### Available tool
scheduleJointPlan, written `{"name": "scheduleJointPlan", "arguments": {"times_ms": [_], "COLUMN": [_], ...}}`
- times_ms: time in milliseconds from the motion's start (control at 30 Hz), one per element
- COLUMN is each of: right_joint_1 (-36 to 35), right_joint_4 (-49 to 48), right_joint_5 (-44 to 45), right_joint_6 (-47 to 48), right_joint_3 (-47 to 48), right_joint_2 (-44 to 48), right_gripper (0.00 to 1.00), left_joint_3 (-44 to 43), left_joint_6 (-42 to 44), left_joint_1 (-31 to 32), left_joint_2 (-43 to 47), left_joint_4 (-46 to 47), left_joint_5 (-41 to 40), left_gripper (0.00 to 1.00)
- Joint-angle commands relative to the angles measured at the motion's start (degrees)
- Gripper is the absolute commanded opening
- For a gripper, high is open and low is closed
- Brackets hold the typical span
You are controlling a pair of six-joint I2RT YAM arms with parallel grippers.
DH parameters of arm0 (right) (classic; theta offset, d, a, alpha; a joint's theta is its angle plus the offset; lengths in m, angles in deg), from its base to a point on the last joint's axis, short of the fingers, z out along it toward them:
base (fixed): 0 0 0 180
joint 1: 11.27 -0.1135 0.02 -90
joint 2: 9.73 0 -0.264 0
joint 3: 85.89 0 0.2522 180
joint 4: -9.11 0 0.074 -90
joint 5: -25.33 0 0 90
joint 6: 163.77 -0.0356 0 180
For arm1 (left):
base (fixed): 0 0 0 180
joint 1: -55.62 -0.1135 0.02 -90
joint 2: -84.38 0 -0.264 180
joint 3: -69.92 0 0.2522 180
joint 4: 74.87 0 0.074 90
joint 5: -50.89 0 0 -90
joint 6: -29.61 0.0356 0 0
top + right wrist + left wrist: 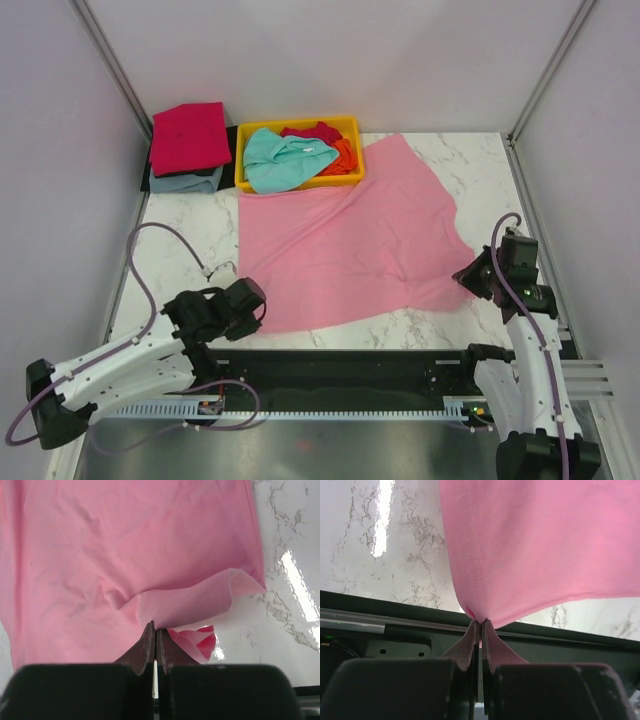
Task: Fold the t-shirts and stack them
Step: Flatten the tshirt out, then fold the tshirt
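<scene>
At far left I see a folded crimson cotton t-shirt (190, 135) sitting on a folded grey-blue t-shirt (186, 182). My left gripper (480, 626) is pinched tight on the near-left corner of the light pink cotton t-shirt (350, 235). It lies spread over the white marble table (180, 240), reaching the yellow plastic tray (300, 124). My right gripper (155, 629) is clamped on its near-right edge.

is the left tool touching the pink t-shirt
Touching. The left wrist view shows the left tool pinched shut on the near edge of the pink t-shirt, with cloth bunched between its fingertips.
</scene>
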Motion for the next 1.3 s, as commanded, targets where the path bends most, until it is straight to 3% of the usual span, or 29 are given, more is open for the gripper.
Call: {"name": "scheduleJointPlan", "arguments": {"times_ms": [0,133,233,600,700,900,1000,1267], "right_joint_1": [0.3,0.3,0.3,0.2,-0.1,-1.3,-2.2,-5.6], "right_joint_4": [5.4,10.6,8.9,-1.1,-2.6,-4.9,-6.0,-8.6], "right_joint_5": [-1.8,1.1,0.4,-3.5,-3.4,-2.3,-2.1,0.8], "right_joint_6": [-1.5,-2.2,-2.4,-0.1,1.0,2.8,3.3,3.8], "right_joint_3": [-0.5,1.6,2.8,9.4,12.9,19.4,21.3,24.5], "right_joint_2": [5.7,8.9,8.9,-6.2,-12.1,-20.9,-25.7,-37.2], "right_gripper": [0.0,0.0,0.0,0.0,0.0,0.0,0.0,0.0], "left_joint_3": [-1.3,-3.6,-6.2,-17.3,-18.7,-16.7,-17.0,-18.5], "left_joint_6": [-3.5,-3.8,-1.5,5.7,10.5,27.4,32.1,35.9], "left_joint_1": [0.1,0.1,0.1,-0.7,-4.1,-23.6,-27.9,-30.0], "left_joint_2": [6.2,9.2,9.7,-1.4,-3.9,-8.0,-11.2,-23.1], "left_joint_4": [-4.5,-9.3,-10.6,-12.0,-9.1,4.1,7.0,12.7], "left_joint_5": [0.4,-0.8,-1.4,-9.8,-9.9,2.0,4.8,6.9], "left_gripper": [0.02,0.02,0.02,0.02,0.02,0.02,0.02,0.02]}}
